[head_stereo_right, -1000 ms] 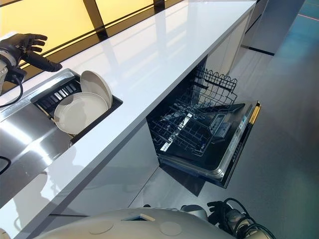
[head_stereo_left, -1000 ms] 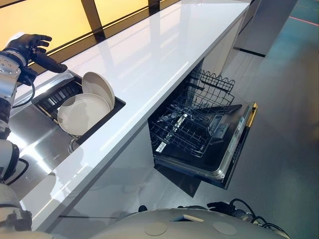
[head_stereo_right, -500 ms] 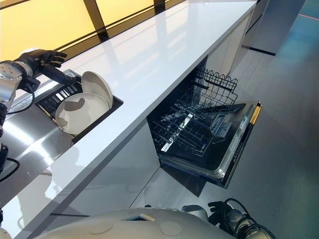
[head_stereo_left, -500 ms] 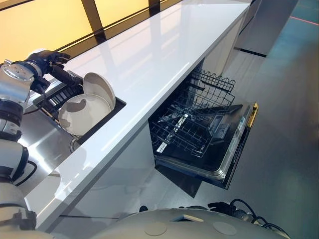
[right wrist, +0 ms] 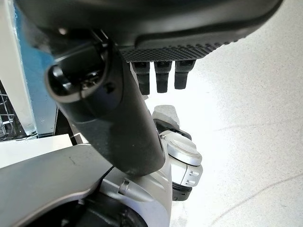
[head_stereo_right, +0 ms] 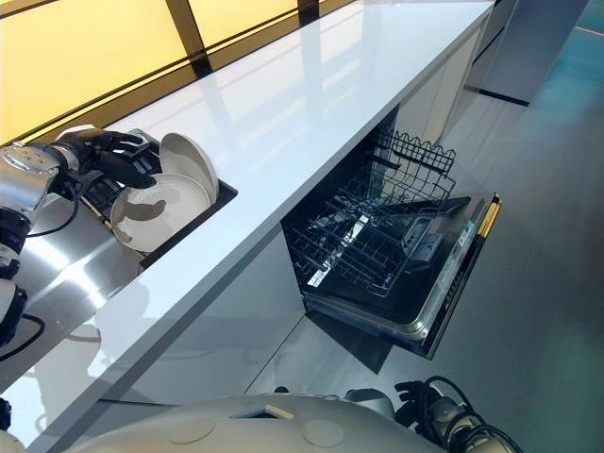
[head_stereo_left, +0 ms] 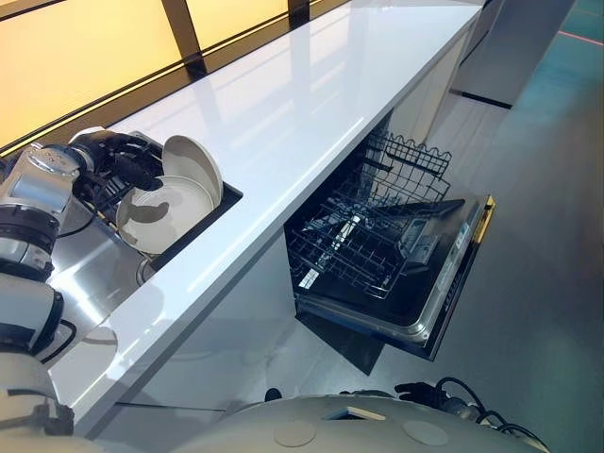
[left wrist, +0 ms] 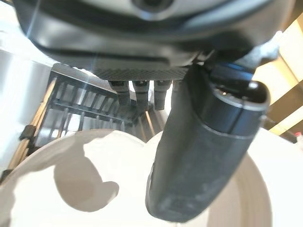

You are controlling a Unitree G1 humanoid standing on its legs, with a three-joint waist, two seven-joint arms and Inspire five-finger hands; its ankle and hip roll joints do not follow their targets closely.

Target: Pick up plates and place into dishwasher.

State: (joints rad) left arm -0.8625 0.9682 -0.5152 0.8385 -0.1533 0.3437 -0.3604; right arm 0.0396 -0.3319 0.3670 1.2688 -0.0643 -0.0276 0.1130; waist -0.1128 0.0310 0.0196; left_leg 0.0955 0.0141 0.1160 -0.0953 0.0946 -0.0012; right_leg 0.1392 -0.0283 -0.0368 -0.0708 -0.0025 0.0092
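My left hand hovers over left rim of flat plate in sink, fingers relaxed, thumb out, holding nothing. Second plate leans upright just behind it, against sink's far-right edge. White bench wide, bare toward far right. Dishwasher door down under bench, lower rack pulled out, well apart from plates. My right hand hangs low above floor, fingers relaxed, holding nothing.

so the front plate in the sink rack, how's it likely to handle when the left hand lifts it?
Probably rigid and brittle: the front plate looks like glazed ceramic, so knocks against the back plate could chip it. The glossy face may be slippery under the left hand. It leans in the rack, so it may tip or slide once nudged.
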